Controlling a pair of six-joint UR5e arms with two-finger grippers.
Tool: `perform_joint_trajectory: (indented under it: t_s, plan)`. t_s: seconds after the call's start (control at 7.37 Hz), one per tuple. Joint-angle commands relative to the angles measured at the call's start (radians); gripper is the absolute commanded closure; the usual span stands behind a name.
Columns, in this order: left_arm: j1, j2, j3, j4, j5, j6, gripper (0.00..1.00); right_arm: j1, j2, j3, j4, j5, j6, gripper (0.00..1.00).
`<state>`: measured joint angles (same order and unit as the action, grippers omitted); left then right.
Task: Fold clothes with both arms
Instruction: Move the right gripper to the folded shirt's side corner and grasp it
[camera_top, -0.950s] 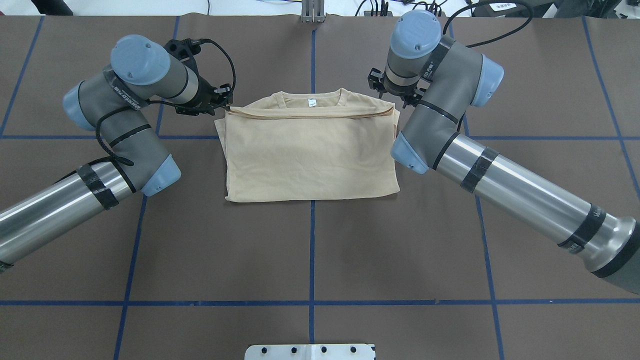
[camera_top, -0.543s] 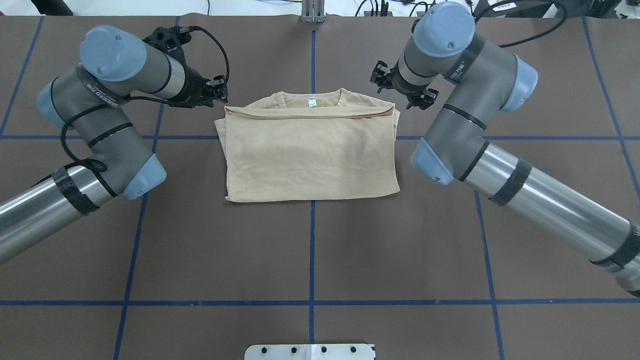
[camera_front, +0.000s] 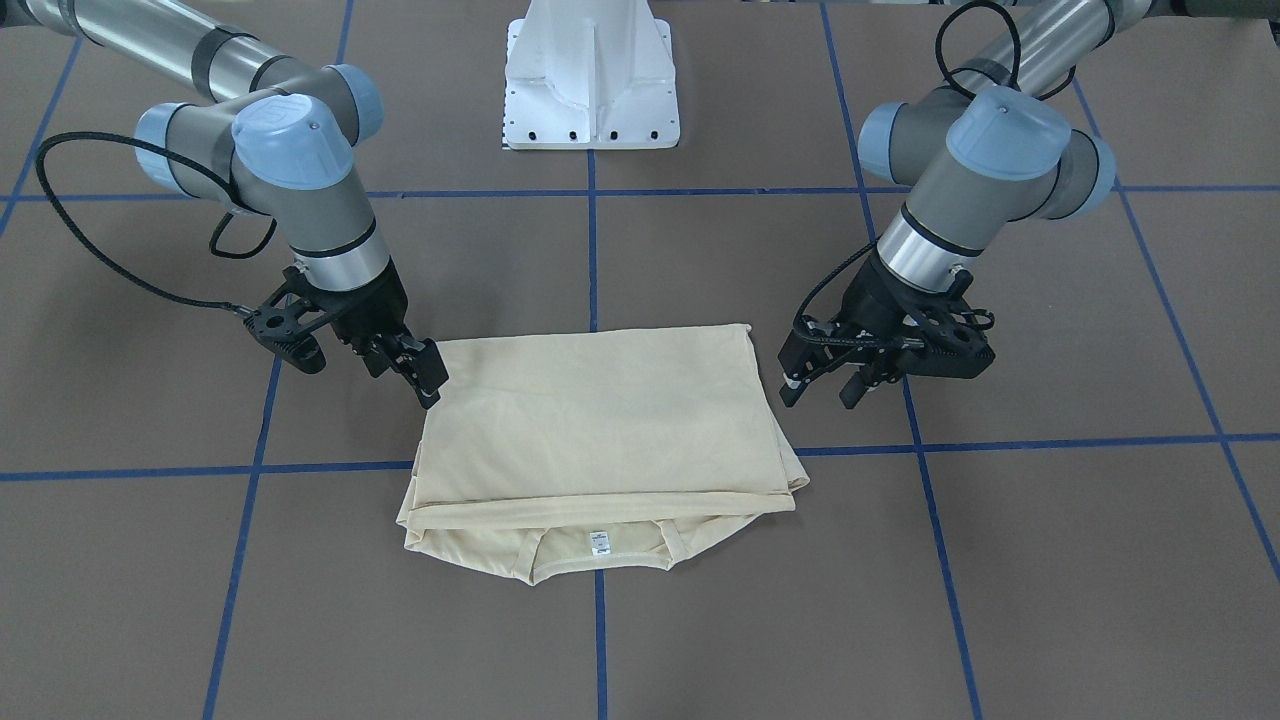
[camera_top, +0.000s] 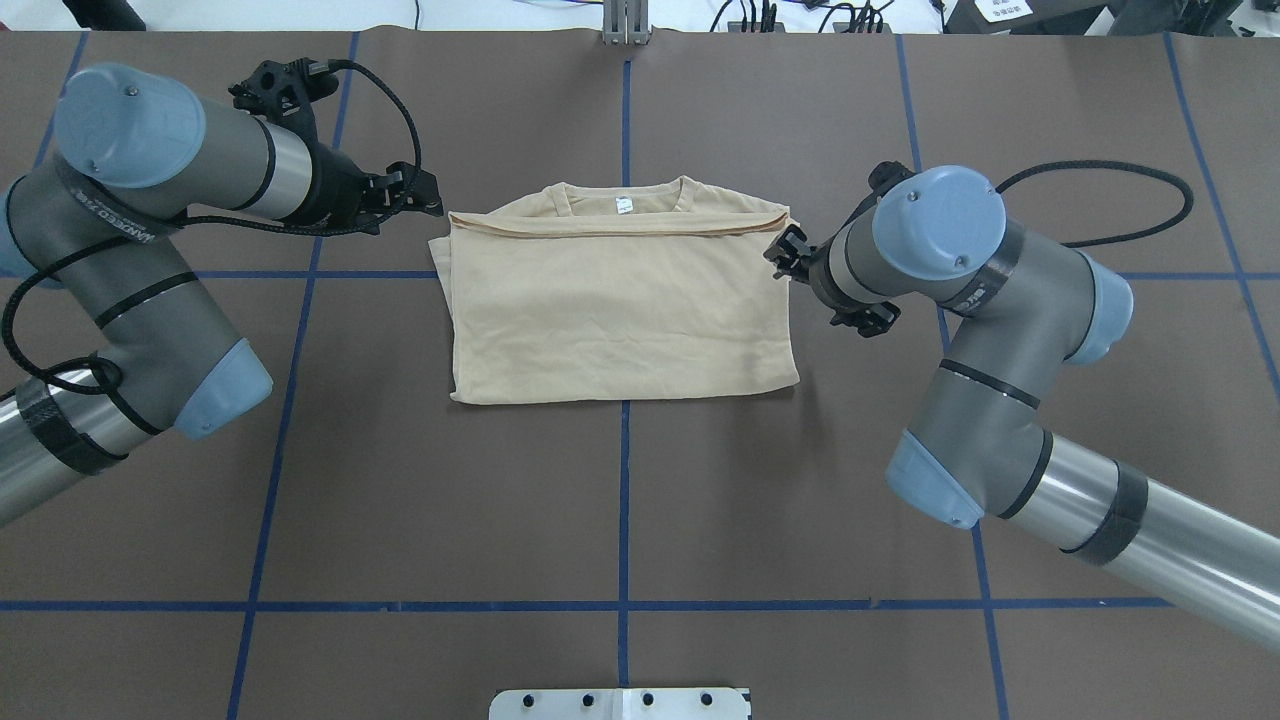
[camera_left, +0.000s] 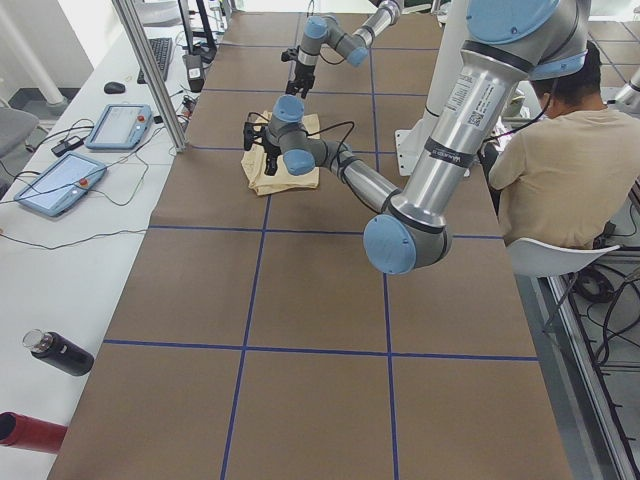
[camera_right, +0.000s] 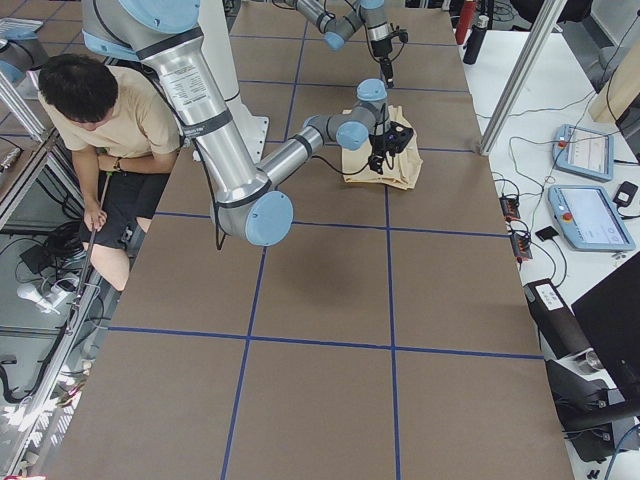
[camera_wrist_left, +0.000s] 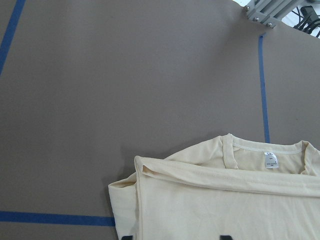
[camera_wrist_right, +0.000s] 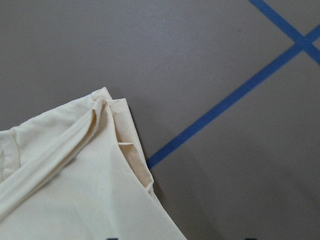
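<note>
On the table (camera_top: 620, 500), the folded shirt (camera_top: 620, 310) lies between the left gripper (camera_front: 820, 388) and right gripper (camera_front: 405, 372), both spread wide and empty. A person (camera_left: 565, 170) sits near the base (camera_front: 590, 90).

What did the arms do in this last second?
The left gripper drew back leftward, away from the shirt's far corner. The right gripper slid toward the robot along the shirt's right edge. Neither grabbed anything. The shirt stayed folded and still.

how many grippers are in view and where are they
2: left gripper just off the collar-end left corner of the shirt; right gripper at its right edge. Both open.
</note>
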<state>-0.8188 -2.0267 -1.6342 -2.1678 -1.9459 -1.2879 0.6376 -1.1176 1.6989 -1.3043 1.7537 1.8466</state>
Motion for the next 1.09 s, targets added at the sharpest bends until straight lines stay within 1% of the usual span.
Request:
perform_joint_trajectory:
  t_s: [0.0, 0.27, 0.41, 0.54, 0.68, 0.81, 0.95]
  plan:
    - [-0.011, 0.008, -0.027, 0.002, 0.008, 0.007, 0.00, -0.062, -0.013, 0.002, 0.002, -0.042, 0.111, 0.13]
    - [-0.017, 0.020, -0.039, 0.003, 0.012, 0.007, 0.00, -0.111, -0.014, 0.002, 0.002, -0.066, 0.137, 0.15]
    - [-0.017, 0.023, -0.039, 0.003, 0.012, 0.007, 0.00, -0.119, -0.031, 0.010, 0.002, -0.083, 0.140, 0.18]
    - [-0.019, 0.025, -0.039, 0.003, 0.016, 0.007, 0.00, -0.119, -0.050, 0.021, 0.002, -0.082, 0.140, 0.23]
    - [-0.017, 0.025, -0.039, 0.003, 0.018, 0.007, 0.00, -0.121, -0.051, 0.022, 0.002, -0.080, 0.141, 0.36]
    - [-0.017, 0.025, -0.039, 0.003, 0.018, 0.007, 0.00, -0.125, -0.051, 0.027, 0.002, -0.080, 0.141, 0.44]
    - [-0.019, 0.025, -0.039, 0.003, 0.018, 0.007, 0.00, -0.127, -0.050, 0.033, 0.002, -0.077, 0.151, 0.74]
